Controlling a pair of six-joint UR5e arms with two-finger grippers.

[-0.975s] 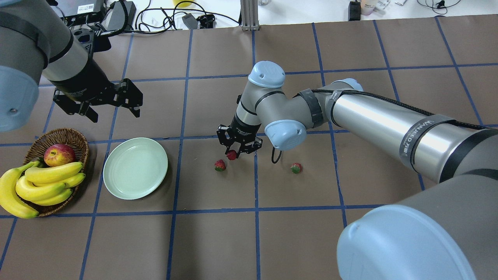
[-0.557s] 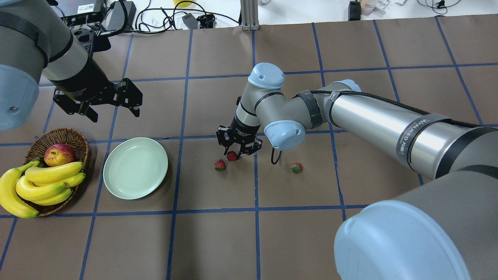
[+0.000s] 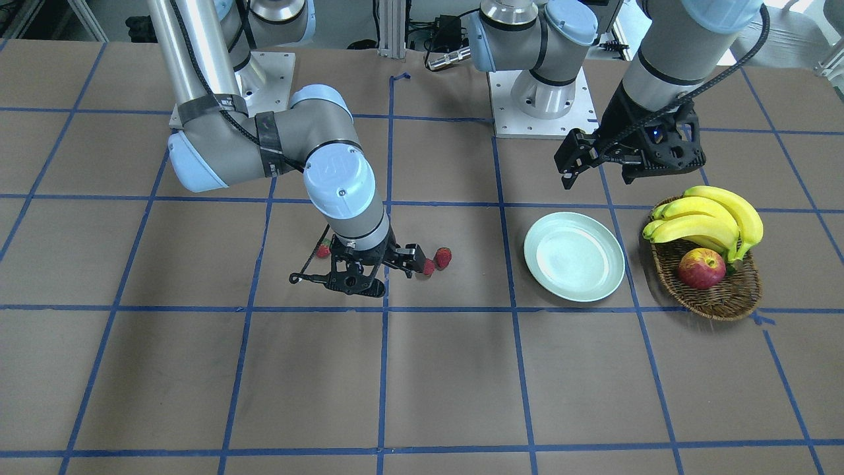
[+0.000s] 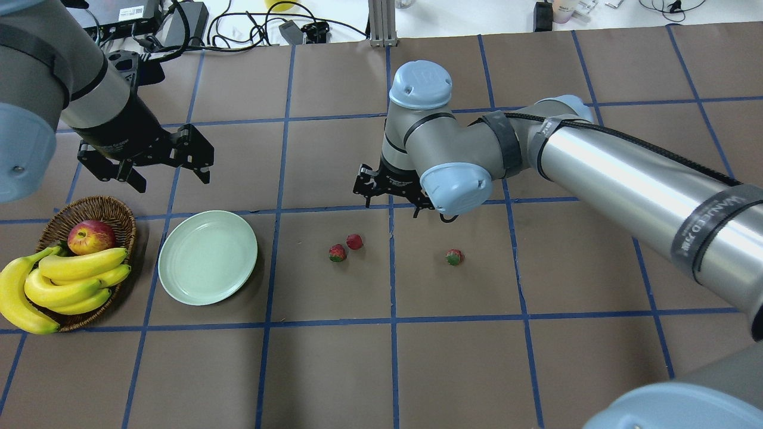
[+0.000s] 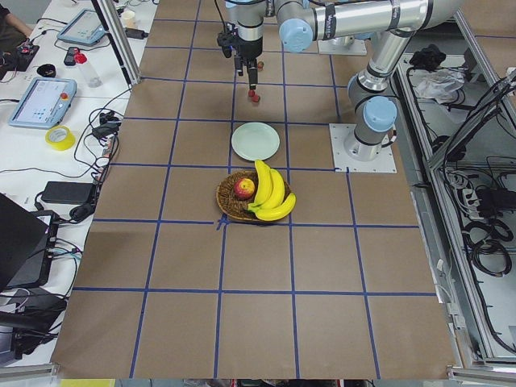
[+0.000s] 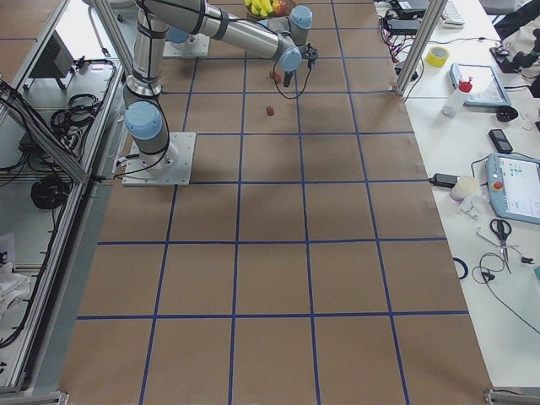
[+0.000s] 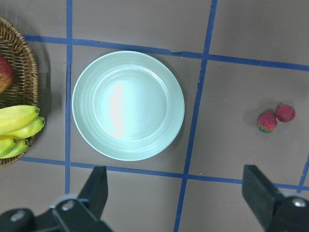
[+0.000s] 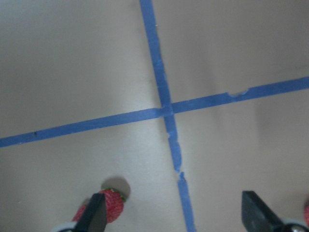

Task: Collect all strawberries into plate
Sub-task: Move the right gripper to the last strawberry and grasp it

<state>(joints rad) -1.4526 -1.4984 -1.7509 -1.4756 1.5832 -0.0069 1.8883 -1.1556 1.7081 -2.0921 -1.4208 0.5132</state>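
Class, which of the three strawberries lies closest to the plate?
The left strawberry of the close pair in the overhead view; its partner sits just beyond, the lone strawberry lies much farther from the plate.

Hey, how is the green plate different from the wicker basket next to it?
The plate is pale green, smooth and glossy; the basket is brown and woven. The plate holds nothing, while the basket holds bananas and an apple. The plate is shallow; the basket has higher walls. Both sit on the table, side by side without touching.
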